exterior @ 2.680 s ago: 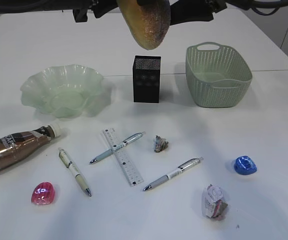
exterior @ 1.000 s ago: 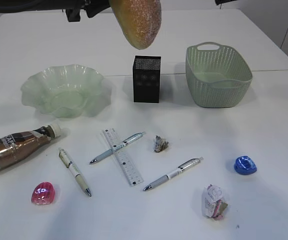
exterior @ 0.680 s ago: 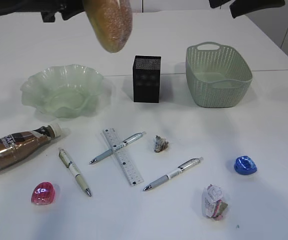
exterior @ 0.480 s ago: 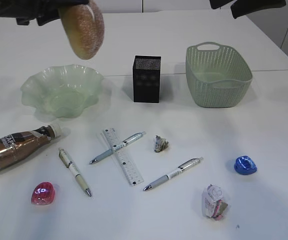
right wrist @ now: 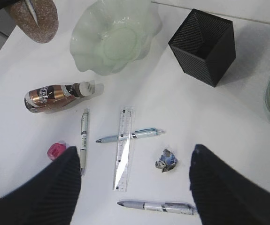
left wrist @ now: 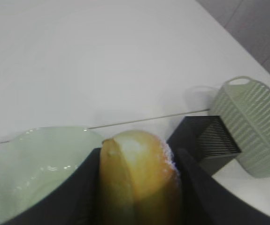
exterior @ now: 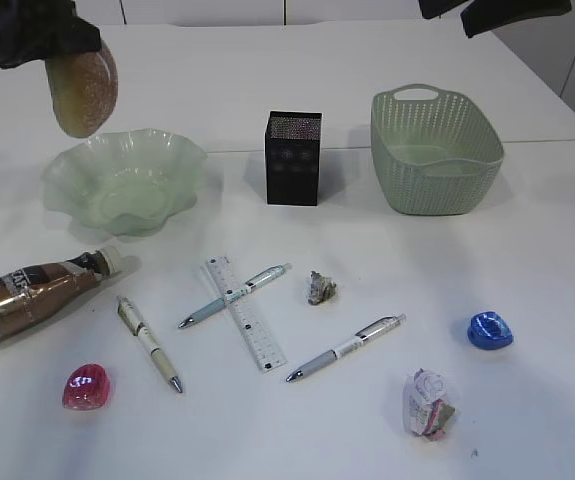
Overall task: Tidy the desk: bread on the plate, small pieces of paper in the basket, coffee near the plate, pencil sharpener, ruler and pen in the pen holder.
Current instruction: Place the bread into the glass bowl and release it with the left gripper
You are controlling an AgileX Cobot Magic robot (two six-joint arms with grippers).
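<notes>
The left claw [left wrist: 137, 187] is clamped on the bread [exterior: 83, 88], one dark finger against each side of the loaf. The bread hangs in the air above the far left rim of the plate [exterior: 125, 180], a pale green wavy-edged dish on the desk [exterior: 527, 270].

The right claw [right wrist: 132, 187] is raised high above the desk, its two fingers spread wide apart and holding nothing.

Landmark: the plate.
- Pen holder [exterior: 293, 157]: black mesh box, just right of the plate.
- Basket [exterior: 435, 150]: green, further right, past the pen holder.
- Coffee [exterior: 37, 291]: bottle lying on its side, in front of the plate to the left.
- Ruler [exterior: 244, 326]: in front of the plate to the right, crossing one pen [exterior: 234, 295].
- Two more pens [exterior: 149, 342] [exterior: 346, 347]: either side of the ruler.
- Paper pieces [exterior: 321, 288] [exterior: 428, 403]: right of the ruler.
- Pink sharpener [exterior: 86, 386]: in front of the coffee.
- Blue sharpener [exterior: 490, 329]: far right.
</notes>
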